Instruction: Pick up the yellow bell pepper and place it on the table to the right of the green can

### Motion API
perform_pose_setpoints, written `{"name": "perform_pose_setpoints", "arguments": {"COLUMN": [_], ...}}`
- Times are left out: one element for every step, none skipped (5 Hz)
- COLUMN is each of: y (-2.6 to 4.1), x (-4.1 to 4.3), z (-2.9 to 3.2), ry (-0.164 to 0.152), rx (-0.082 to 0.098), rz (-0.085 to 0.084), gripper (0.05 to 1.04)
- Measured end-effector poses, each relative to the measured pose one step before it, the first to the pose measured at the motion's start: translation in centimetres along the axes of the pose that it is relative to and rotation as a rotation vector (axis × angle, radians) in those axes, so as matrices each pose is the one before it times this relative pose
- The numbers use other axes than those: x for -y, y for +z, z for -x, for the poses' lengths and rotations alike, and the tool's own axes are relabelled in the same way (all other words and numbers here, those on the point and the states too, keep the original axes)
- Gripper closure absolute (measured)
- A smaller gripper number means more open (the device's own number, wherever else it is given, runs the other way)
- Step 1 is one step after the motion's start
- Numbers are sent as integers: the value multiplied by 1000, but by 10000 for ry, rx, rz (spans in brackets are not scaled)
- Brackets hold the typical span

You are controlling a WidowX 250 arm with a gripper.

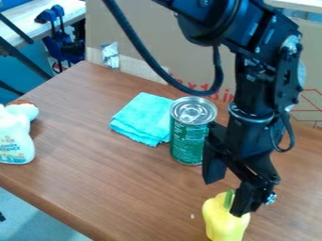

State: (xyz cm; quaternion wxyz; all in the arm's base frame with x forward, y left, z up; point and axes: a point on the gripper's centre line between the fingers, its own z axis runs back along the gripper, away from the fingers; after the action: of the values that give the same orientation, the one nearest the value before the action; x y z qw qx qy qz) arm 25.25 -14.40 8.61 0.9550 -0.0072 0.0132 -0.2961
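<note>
The black gripper [230,189] hangs down at the right of the view with its two fingers spread apart. One finger is beside the lower right of a green can [186,145]; the other overlaps the top of a yellow pepper [221,227] with a green stem. Whether that finger touches the pepper I cannot tell. The can stands upright, its silver lid facing up. Behind and left of the can lies a folded turquoise cloth [142,116].
At the left edge of the wooden table [100,174] is a white bottle [15,141]. Behind the table stands a cardboard panel [141,35] with a silvery piece [110,55] against it. A black cable loops below the upper arm.
</note>
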Motion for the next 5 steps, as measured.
{"name": "perform_pose_setpoints", "arguments": {"y": [475,142,-25,38,-32], "x": [241,270,82,187,-105], "z": [-619,-12,-106,143,164], "ry": [-82,123,-82,164,198], "rx": [186,-45,-165,-97,-87], "rz": [-326,2,65,176,78], "gripper": [418,716,922,1000,1004]}}
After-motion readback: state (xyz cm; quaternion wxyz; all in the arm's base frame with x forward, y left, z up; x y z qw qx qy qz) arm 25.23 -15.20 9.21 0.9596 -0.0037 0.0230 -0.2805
